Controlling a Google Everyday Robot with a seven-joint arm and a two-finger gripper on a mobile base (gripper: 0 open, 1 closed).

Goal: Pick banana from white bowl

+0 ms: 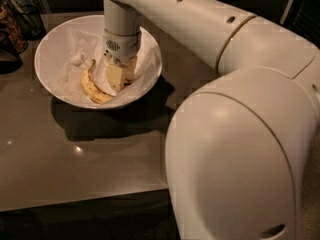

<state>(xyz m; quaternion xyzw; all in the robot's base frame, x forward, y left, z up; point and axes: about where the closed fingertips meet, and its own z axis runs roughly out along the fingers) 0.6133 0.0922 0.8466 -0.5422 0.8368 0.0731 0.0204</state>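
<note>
The white bowl point(55, 44), lined with crumpled white paper, stands at the back left of the dark table. My gripper point(119, 76) reaches straight down into the right half of the bowl. A yellow surface with brown-black marks point(131, 70) shows right against the gripper's right side. It looks like the banana, and the gripper hides most of it. A curved, brown-speckled yellow banana point(92, 88) lies in the bowl just left of the gripper, its stem pointing up.
My large pale arm point(240, 134) fills the right side of the view and hides that part of the table. Dark objects point(12, 29) stand at the far left beside the bowl. The table's front edge point(80, 199) runs along the bottom.
</note>
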